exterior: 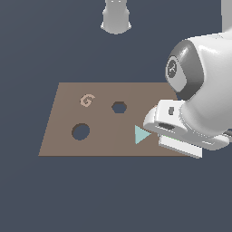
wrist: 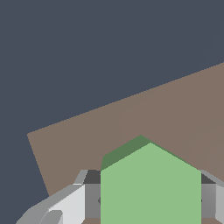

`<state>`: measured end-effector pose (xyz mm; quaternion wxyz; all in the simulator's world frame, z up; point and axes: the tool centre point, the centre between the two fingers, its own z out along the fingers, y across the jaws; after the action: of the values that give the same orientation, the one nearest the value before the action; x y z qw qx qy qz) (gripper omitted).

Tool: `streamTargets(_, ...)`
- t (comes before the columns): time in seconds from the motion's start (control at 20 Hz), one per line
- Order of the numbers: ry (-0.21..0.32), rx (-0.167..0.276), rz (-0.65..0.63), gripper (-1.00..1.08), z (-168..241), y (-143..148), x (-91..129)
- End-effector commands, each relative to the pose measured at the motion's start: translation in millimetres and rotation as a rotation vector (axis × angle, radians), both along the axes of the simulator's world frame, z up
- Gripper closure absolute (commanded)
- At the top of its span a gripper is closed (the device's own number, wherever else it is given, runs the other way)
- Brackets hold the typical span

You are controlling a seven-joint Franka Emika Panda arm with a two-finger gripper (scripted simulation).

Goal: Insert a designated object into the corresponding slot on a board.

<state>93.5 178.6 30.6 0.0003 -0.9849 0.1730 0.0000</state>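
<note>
The green hexagonal block (wrist: 150, 188) fills the near part of the wrist view, and my gripper (wrist: 151, 199) is shut on it, with a grey finger (wrist: 92, 197) against each flat side. Under it lies the brown board (wrist: 131, 122). In the exterior view the white hand (exterior: 174, 127) hangs low over the right end of the board (exterior: 104, 142) and hides the block and fingertips. The dark hexagonal slot (exterior: 119, 107) lies open near the board's middle, well to the exterior view's left of the hand.
A round hole (exterior: 80, 131) and a tan G mark (exterior: 87, 100) are on the board's left half. A light-blue triangle (exterior: 141, 134) lies just left of the hand. The arm's base (exterior: 116, 18) stands beyond the board.
</note>
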Motion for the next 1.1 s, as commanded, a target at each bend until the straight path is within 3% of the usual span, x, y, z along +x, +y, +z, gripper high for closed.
streamTargets(0.0, 0.000, 0.000, -0.003, 1.08, 0, -3, -2)
streamTargets(0.55, 0.001, 0.000, -0.035, 1.08, 2, -36, -24)
streamTargets(1.05, 0.002, -0.001, -0.097, 1.08, 6, -99, -70)
